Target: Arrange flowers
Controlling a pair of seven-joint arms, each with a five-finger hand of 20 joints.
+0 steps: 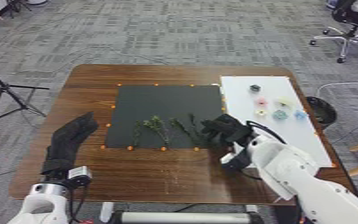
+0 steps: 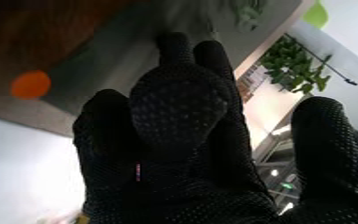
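Green leafy stems (image 1: 156,123) lie on the black mat (image 1: 167,100); left robot hand (image 1: 70,138): released; right robot hand (image 1: 229,130): grip state cannot be determined.

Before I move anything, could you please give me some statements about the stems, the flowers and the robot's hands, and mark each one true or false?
1. The green stems lie on the dark mat. True.
2. The pink flower lies on the dark mat. False: it is on the white board.
3. The right hand is at the right edge of the dark mat. True.
4. The left hand is over the white board. False: it is to the left of the dark mat.
5. The blue flower is on the white board. True.
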